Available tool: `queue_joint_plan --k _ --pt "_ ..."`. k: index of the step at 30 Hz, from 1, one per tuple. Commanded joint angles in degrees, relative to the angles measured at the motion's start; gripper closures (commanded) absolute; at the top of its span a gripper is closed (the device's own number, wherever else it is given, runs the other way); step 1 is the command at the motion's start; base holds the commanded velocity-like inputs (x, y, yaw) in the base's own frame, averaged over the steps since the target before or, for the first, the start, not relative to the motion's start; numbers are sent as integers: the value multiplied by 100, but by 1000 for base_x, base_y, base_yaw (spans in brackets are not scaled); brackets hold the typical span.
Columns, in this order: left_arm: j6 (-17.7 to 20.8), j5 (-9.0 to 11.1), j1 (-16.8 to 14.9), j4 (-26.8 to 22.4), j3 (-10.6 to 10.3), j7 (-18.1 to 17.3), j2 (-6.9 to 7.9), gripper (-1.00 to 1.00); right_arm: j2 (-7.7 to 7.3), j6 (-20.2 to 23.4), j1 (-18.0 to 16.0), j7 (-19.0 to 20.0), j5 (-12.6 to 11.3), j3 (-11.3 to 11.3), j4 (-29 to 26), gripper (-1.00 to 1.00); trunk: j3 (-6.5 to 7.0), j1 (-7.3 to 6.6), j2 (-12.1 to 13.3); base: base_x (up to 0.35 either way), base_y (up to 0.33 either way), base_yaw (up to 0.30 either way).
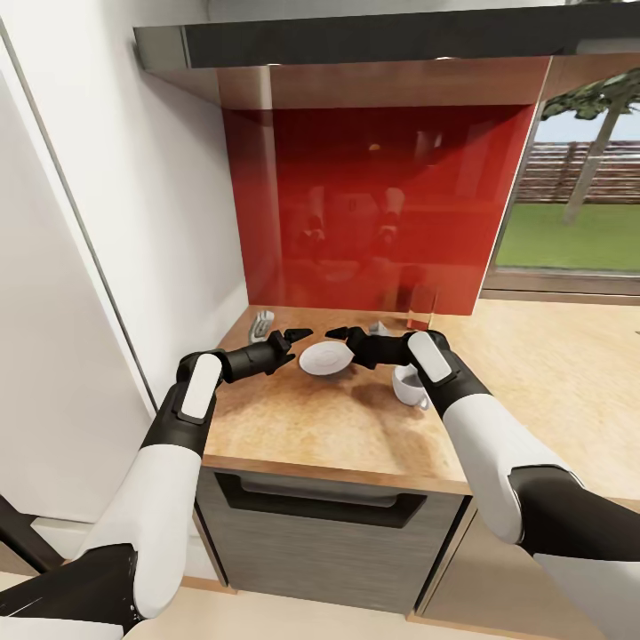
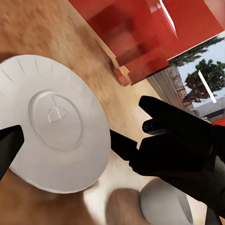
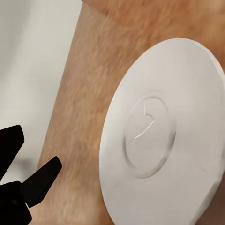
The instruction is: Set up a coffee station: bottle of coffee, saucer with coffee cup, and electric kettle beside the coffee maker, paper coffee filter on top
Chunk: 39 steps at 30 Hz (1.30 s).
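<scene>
Saucer between your 2 grippers

The saucer is held tilted above the countertop, coffee cup just beside. Left gripper hangs open, empty; right gripper has the saucer. It's likely light, stiff, slick (chippable too), so pinch the rim.

Coffee cup partly behind right arm.

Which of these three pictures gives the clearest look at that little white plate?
The right wrist view: the saucer is large there, nothing covering it, its centre ring plain. The left wrist view also shows it big, but a dark fingertip overlaps its edge. In the head view it is small, raised between the two grippers above the countertop.
</scene>
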Motion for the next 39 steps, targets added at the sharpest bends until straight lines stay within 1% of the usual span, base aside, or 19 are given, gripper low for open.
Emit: queue_joint_plan --k 1,5,9,12,39 --pt "36 -36 -6 0 28 -39 -8 -100 -1 13 -4 42 41 2 -1 -100 -6 0 -3 0 0 0" --pt "36 -36 -6 0 28 -39 -8 -100 -1 13 -4 76 41 2 -1 -100 -6 0 -3 0 0 0" --pt "36 -36 -6 0 28 -40 -8 -100 -1 19 -4 272 46 2 6 -100 -6 0 -3 0 0 0" --pt "37 -37 -6 0 28 -41 -8 -100 -1 22 -4 345 49 2 9 -100 -6 0 -3 0 0 0" --pt "55 -28 -6 9 11 -74 -8 -100 5 14 -4 371 50 2 17 -100 -6 0 -3 0 0 0"
